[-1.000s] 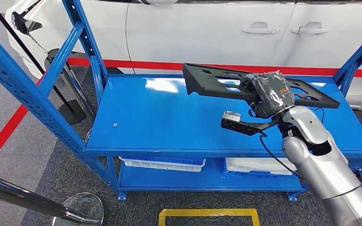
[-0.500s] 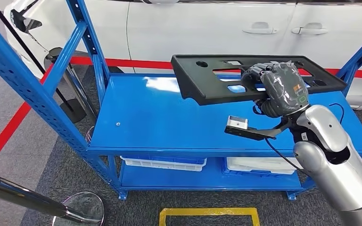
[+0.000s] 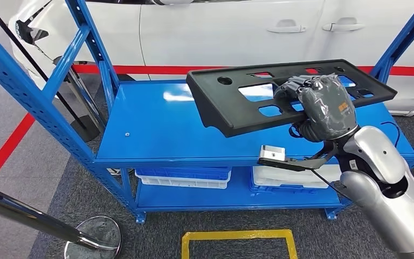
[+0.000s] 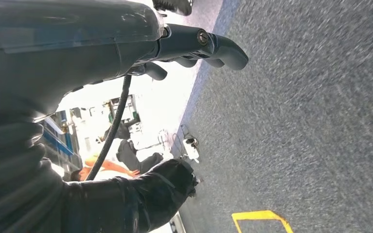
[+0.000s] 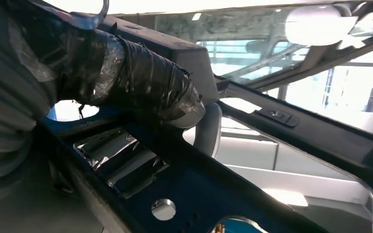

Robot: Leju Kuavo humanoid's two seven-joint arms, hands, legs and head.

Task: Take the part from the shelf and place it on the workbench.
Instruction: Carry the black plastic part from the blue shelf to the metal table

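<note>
The part (image 3: 232, 108) is a long black plastic panel with several cut-outs. My right hand (image 3: 323, 105), wrapped in clear film, grips it near the middle of its near edge and holds it tilted in the air above the blue shelf top (image 3: 151, 140). The right wrist view looks along the panel (image 5: 252, 194) from below, with the wrapped thumb (image 5: 141, 82) pressed against it. My left hand (image 4: 126, 53) hangs over grey carpet, fingers apart and holding nothing.
A white car (image 3: 221, 32) stands close behind the shelf. Blue uprights (image 3: 27, 91) frame the shelf's left side and far right. White bins (image 3: 183, 178) sit on the lower shelf. A stanchion base (image 3: 94, 240) and a yellow floor marking (image 3: 237, 237) lie in front.
The right hand has raised the panel off the shelf top and drawn it toward me, its left end swinging nearer. The view has shifted slightly.
</note>
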